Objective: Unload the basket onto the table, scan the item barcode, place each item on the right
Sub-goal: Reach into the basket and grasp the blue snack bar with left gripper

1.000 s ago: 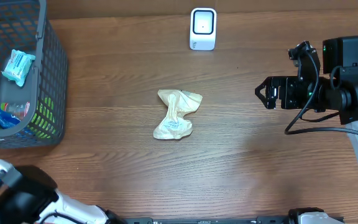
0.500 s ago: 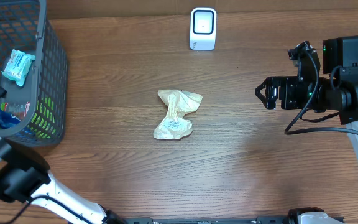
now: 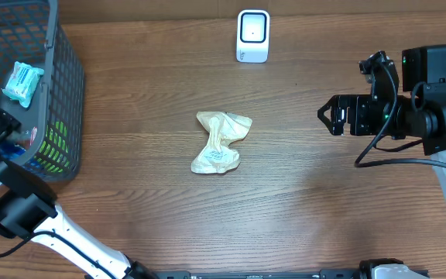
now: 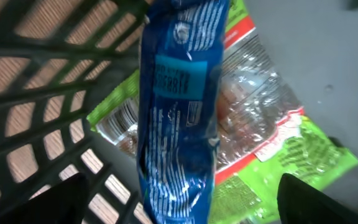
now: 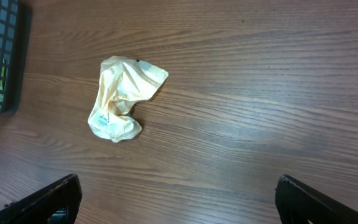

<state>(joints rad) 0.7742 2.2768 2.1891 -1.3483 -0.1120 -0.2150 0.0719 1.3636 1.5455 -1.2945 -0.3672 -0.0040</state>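
Brown wood-grain table (image 3: 300,201), grain running side to side. Carries three things directly: dark mesh basket (image 3: 66,93) at the far-left corner, partly out of frame; white scanner (image 3: 253,36) at the middle of the far edge; crumpled tan packet (image 3: 220,142) near mid-surface, well apart from both.

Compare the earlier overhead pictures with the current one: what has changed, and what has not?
The left arm came down at the left edge; its open jaws now hang over the blue packet in the basket, holding nothing. The right arm, bag and scanner stayed put.
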